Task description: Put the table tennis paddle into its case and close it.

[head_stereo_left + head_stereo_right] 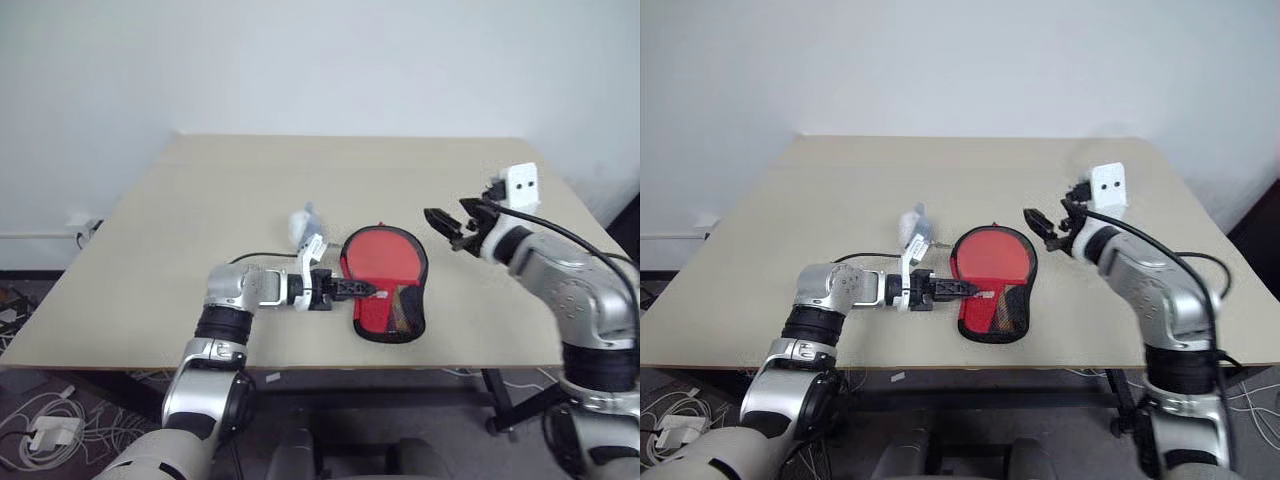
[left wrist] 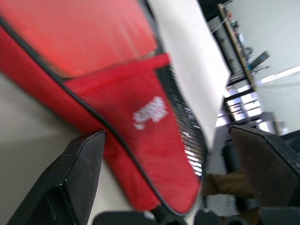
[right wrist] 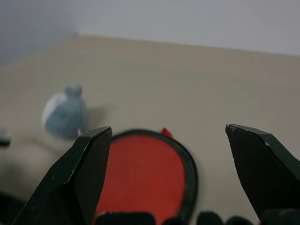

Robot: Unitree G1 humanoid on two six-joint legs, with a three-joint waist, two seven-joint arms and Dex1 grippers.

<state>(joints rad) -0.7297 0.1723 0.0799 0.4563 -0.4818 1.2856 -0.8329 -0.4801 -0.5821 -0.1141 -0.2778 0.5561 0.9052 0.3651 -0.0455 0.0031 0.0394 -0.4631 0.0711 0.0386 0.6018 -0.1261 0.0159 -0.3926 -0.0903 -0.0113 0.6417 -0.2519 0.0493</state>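
Lying flat on the table [image 1: 160, 230], the case [image 1: 385, 285] awaits both spread, empty pincers: left pincer [image 1: 365, 289] alongside, right pincer [image 1: 447, 228] above.

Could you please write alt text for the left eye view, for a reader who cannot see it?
A red case holding the table tennis paddle lies near the front edge of a beige table. The left end effector, open, reaches its side, while the right end effector hangs open above the table. A small grey-white plush sits behind.

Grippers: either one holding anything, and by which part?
Nothing held. Left gripper open at the red zip case; right gripper open above the table.
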